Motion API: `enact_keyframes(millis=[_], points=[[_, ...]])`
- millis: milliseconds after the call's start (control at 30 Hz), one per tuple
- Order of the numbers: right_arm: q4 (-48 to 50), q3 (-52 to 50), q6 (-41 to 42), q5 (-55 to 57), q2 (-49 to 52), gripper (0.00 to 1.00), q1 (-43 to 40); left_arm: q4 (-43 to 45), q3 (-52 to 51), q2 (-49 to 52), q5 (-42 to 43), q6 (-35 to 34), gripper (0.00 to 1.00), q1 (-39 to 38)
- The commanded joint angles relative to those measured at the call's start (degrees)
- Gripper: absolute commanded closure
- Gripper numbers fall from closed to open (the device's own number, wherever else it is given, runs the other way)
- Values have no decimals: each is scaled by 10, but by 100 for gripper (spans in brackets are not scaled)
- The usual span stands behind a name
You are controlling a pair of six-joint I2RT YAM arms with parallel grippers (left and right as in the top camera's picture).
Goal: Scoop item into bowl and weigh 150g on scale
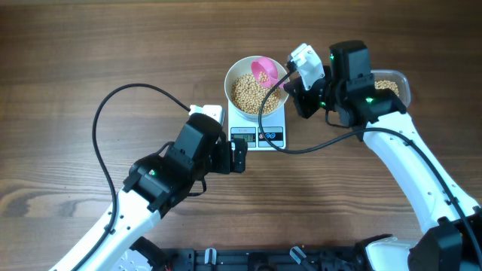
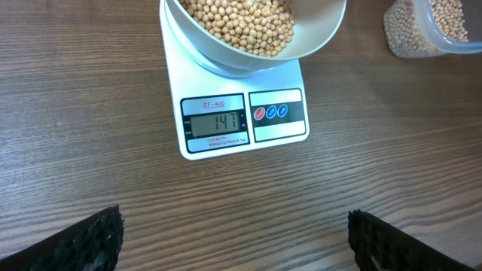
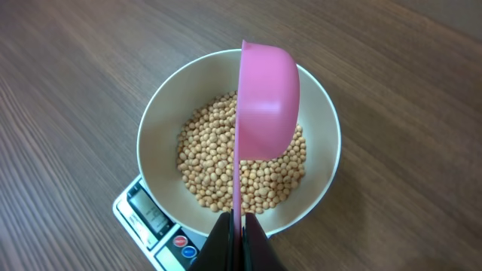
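The white bowl (image 1: pixel 257 89) stands on the white scale (image 1: pixel 258 134), filled with tan beans (image 3: pixel 226 169). The scale's display (image 2: pixel 218 123) reads 147. My right gripper (image 3: pixel 238 224) is shut on the handle of a pink scoop (image 3: pixel 265 105), which is turned on its side over the bowl. In the overhead view the scoop (image 1: pixel 263 70) hangs over the bowl's far right rim. My left gripper (image 2: pixel 233 237) is open above bare table, just in front of the scale, with nothing between its fingers.
A clear plastic tub (image 1: pixel 395 87) with more beans sits to the right of the scale, partly under my right arm; it shows at the top right of the left wrist view (image 2: pixel 437 30). A black cable (image 1: pixel 124 98) loops over the table on the left.
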Motion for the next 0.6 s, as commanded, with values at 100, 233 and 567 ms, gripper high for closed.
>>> enact_keyframes(millis=[100, 233, 567], points=[[4, 10, 28, -16, -10, 96, 5, 2, 3, 1, 3, -3, 0, -3], [5, 10, 45, -24, -10, 96, 5, 2, 3, 1, 3, -3, 0, -3], [-29, 10, -102, 8, -10, 96, 5, 2, 3, 1, 3, -3, 0, -3]])
